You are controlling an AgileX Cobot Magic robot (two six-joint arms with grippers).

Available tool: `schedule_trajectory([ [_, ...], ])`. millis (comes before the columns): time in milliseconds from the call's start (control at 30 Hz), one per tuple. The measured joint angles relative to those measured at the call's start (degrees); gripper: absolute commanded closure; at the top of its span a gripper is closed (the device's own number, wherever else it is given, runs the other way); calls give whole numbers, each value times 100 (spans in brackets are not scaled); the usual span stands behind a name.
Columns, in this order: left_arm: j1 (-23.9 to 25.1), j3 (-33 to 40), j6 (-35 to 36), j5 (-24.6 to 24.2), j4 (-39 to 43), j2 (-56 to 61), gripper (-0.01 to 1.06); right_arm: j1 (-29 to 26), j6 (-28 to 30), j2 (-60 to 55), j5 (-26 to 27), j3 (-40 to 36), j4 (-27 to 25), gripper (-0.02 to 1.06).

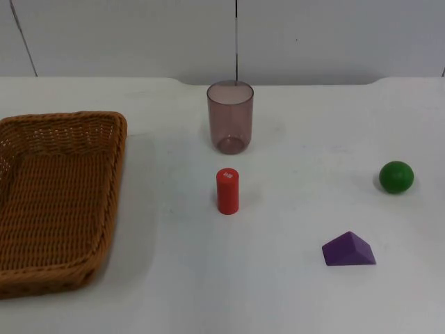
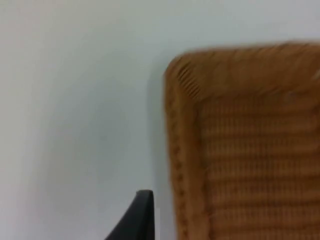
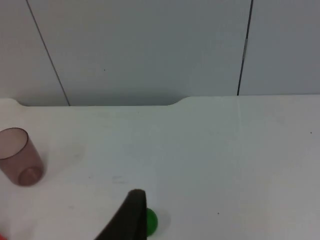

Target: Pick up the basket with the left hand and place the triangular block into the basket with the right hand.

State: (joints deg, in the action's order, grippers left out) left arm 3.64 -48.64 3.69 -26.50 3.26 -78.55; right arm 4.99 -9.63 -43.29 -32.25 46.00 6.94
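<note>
Top view: nearest the camera, the wicker basket sits at 9 o'clock on the white table, empty, its weave bare. Purple triangular block lies at 4 o'clock, well apart from the basket, flat on one face, ridge up. Likely light, rigid and smooth; sloped faces could slip, so the flat end faces look the safer hold. Basket probably light and stiff; the rim wall is the place to pinch. Red cylinder stands upright near centre. Tinted cup stands behind it at 12 o'clock, nothing inside. Green ball at 3 o'clock.

Left wrist view: one black fingertip of the left gripper hangs over bare table just beside a basket corner, not touching. Cannot tell how wide the jaws stand; nothing held.

Right wrist view: right gripper's fingertip above the table, green ball just beyond it, cup farther off. Jaw opening cannot be told; nothing held.
</note>
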Motion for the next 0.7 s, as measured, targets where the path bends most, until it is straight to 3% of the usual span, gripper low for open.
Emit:
schedule_trajectory([
  [133, 547, -90, -1281, 201, -1175, -687, 0, 0, 21, 0, 0, 0, 22, 1],
  [167, 547, -90, -1281, 201, -1175, -687, 0, 0, 21, 0, 0, 0, 22, 1],
  [333, 1089, -304, -3662, 114, -3361, -1461, 0, 0, 105, 0, 12, 0, 33, 1],
  [367, 1136, -337, -3883, 52, -3544, -1569, 0, 0, 127, 0, 12, 0, 33, 1],
  [700, 1210, -489, -4376, 58, -3921, -2604, 0, 0, 150, 0, 22, 0, 33, 1],
])
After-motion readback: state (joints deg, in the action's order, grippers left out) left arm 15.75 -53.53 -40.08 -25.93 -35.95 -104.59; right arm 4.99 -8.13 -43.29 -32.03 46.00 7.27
